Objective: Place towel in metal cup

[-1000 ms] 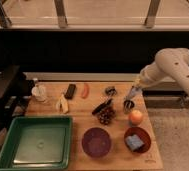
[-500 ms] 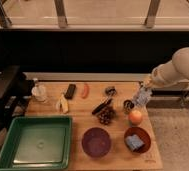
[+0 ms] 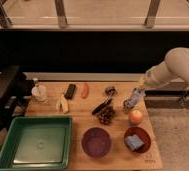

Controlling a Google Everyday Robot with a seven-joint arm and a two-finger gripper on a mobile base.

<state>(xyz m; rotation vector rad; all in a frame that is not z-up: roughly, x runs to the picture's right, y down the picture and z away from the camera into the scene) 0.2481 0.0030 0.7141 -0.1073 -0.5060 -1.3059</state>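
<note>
The metal cup [image 3: 127, 105] stands upright on the wooden table [image 3: 88, 107], near its right edge and just above an apple. My gripper [image 3: 134, 96] reaches in from the right and hangs well above the cup, to its right. It is shut on a pale bluish-white towel [image 3: 136, 93], which hangs over the cup's rim. I cannot tell whether the towel touches the cup.
A green bin [image 3: 35, 141] sits front left. A purple bowl [image 3: 96, 141] and a red bowl [image 3: 137, 140] holding a blue sponge are in front. Apple [image 3: 135, 117], grapes [image 3: 106, 117], black utensil [image 3: 102, 106], banana [image 3: 62, 103], red pepper [image 3: 85, 90], white bottle [image 3: 38, 92].
The arm swung right from over the cup with the pale towel at its tip, then came back slightly left toward the cup. Nothing else on the table moved.
</note>
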